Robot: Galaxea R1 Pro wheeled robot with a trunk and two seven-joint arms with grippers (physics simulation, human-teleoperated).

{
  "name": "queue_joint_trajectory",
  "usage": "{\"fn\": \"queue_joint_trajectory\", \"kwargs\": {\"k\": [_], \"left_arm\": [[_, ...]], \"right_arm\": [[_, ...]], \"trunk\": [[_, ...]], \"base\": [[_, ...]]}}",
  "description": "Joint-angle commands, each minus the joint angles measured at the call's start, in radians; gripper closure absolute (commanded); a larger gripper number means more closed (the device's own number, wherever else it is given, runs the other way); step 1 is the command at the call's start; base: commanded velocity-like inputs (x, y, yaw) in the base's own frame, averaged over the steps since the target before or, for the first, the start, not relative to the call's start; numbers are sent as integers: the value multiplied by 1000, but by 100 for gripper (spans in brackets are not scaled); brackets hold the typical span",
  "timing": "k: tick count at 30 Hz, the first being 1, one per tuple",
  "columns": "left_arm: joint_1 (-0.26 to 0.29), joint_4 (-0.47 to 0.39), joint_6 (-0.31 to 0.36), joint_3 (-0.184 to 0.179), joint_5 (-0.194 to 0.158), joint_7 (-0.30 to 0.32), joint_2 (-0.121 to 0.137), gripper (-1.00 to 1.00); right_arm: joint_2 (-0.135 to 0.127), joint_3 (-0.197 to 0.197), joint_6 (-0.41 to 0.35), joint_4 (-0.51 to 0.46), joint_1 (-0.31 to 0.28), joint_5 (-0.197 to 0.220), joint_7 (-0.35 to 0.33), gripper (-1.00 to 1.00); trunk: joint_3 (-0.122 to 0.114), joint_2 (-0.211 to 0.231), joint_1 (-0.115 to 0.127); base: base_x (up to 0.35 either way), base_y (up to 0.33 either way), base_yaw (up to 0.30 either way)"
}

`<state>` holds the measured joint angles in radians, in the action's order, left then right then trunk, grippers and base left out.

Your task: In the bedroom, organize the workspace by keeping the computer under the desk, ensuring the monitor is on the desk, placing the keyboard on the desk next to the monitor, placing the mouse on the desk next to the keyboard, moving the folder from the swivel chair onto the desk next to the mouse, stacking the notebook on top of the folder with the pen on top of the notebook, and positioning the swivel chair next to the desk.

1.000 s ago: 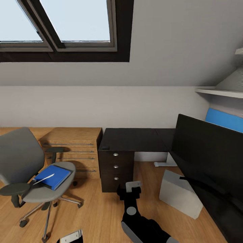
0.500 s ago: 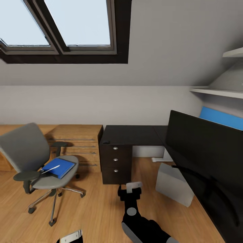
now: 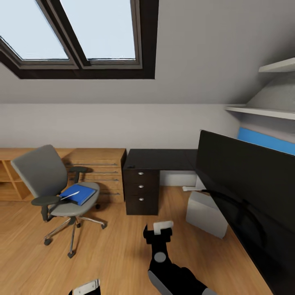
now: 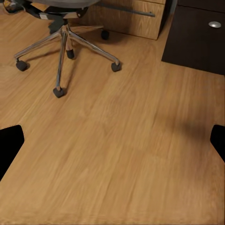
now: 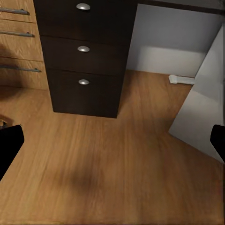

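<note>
The grey swivel chair point(image 3: 49, 180) stands on the floor left of the black desk point(image 3: 157, 159), apart from it. On its seat lies the blue folder point(image 3: 80, 194) with a thin white pen point(image 3: 70, 195) across it. The wide black monitor point(image 3: 246, 180) looms at the right. Beside the desk's drawers stands the white-grey computer point(image 3: 205, 209) point(image 5: 206, 103). A small dark lump point(image 3: 128, 167), perhaps the mouse, sits at the desk's front left corner. My right gripper point(image 3: 158, 229) point(image 5: 112, 140) and left gripper point(image 3: 86, 287) point(image 4: 112, 143) hang open over bare floor. Keyboard and notebook are out of view.
Light wooden low cabinets point(image 3: 98, 172) line the wall behind the chair. The chair's chrome star base point(image 4: 63, 47) spreads over the floor near my left gripper. White shelves point(image 3: 262, 110) and a blue wall panel point(image 3: 266, 139) sit above the monitor. Open wooden floor point(image 3: 119, 250) lies ahead.
The whole head view has drawn back: chair, desk and cabinets look smaller and farther. Both arms keep their places in the picture.
</note>
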<state>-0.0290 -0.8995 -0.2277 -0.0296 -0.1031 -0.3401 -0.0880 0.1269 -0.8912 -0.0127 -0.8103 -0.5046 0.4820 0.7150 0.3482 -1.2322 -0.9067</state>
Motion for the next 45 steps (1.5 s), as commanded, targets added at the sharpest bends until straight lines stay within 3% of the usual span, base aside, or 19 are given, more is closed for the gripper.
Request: {"fn": "queue_joint_trajectory", "kwargs": {"k": [1, 14, 23, 28, 29, 31, 33, 35, 36, 40, 45], "left_arm": [[0, -1, -4, -3, -10, -4, 1, -100], [0, -1, -4, -2, -10, -4, 1, -100], [0, -1, -4, 0, -10, -5, 1, -100], [0, -1, -7, 0, -11, -6, 1, -100], [0, -1, -8, 0, -11, -6, 1, -100], [0, -1, -8, 0, -10, -6, 1, -100], [0, 0, -8, 0, -11, -7, 1, -100], [0, 1, -7, 0, -12, -7, 0, -100], [0, 17, -7, -1, -12, -9, -1, -100], [0, 25, -7, -1, -12, -9, -1, -100], [0, 43, -7, -2, -12, -11, -1, -100]], "right_arm": [[0, -5, 5, 8, -2, 0, 7, -100], [3, -9, 96, 100, -2, -88, 5, -100], [3, -9, 138, 155, -2, -109, 4, -100], [3, -14, 259, 337, -1, -111, -58, -100], [2, -15, 342, 493, -1, -109, -133, -100], [2, -14, 378, 561, -1, -107, -166, -100], [-1, -11, 502, 733, -1, -98, -254, -100], [-2, -11, 531, 769, -1, -90, -270, -100], [-18, -8, 576, 823, 15, -21, -294, -100], [-45, -8, 584, 830, 22, 25, -300, -100], [-61, -8, 587, 828, 24, 38, -303, -100]], "trunk": [[1, -1, 1], [1, -1, 1], [1, -1, 1], [1, -1, 1], [1, -1, 1], [1, -1, 1], [1, -1, 1], [1, -1, 1], [1, -1, 1], [1, -1, 1], [1, -1, 1]], "base": [[-338, 0, 0], [-338, 0, 0], [-338, -2, 0], [-336, -101, 0], [-313, -171, 0], [-308, -181, 0], [-286, -210, 0], [-253, -243, 0], [-164, -300, 0], [-100, -316, 0], [-19, -337, 0]]}}
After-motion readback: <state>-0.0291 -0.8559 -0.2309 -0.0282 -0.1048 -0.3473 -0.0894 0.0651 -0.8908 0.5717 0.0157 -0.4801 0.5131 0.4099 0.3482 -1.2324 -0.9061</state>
